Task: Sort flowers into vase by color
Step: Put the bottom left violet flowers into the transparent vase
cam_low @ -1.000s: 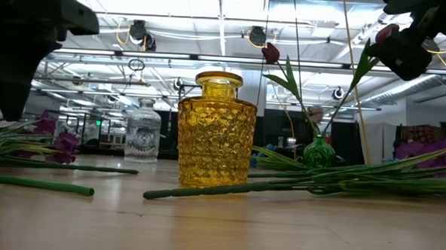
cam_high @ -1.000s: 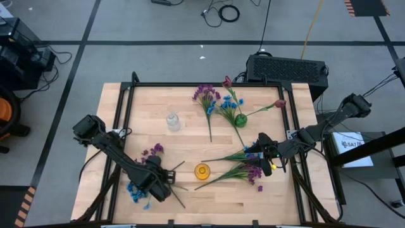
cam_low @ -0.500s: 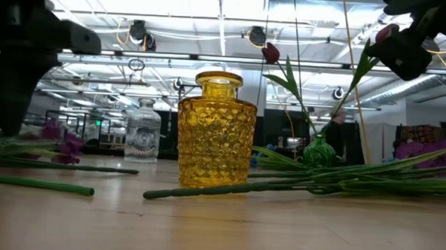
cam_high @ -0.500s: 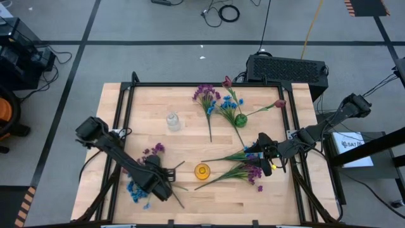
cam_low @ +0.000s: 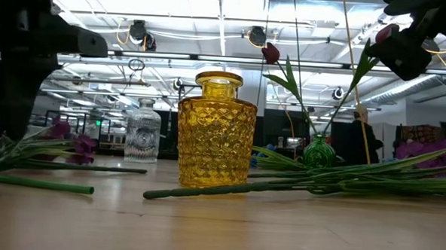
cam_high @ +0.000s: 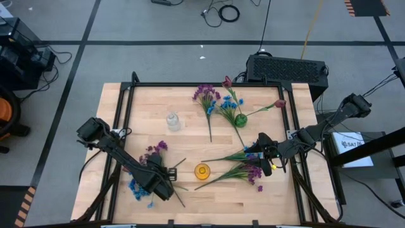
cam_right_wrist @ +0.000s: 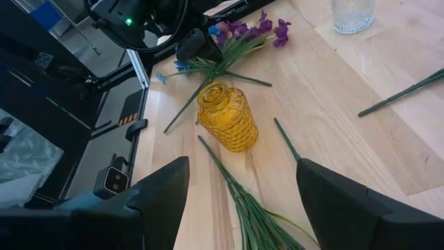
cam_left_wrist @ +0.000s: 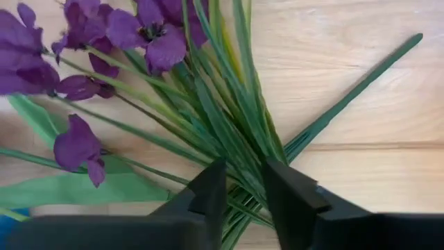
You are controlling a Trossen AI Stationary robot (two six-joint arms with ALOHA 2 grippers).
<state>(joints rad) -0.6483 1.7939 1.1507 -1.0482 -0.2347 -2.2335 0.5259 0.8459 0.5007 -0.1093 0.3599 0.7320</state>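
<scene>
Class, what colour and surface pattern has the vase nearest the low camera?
Yellow vase, diamond-cut texture; clearest in the low view.

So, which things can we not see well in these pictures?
- Left tool: left wrist view shows its fingers around purple sprig stems; how firmly they pinch cannot be told.
- Blue sprig: high view, partly under the left arm.
- Right tool: low view cuts it at the top edge; in the high view it is too small to read.
- Green vase: low view, base hidden behind lying stems.
</scene>
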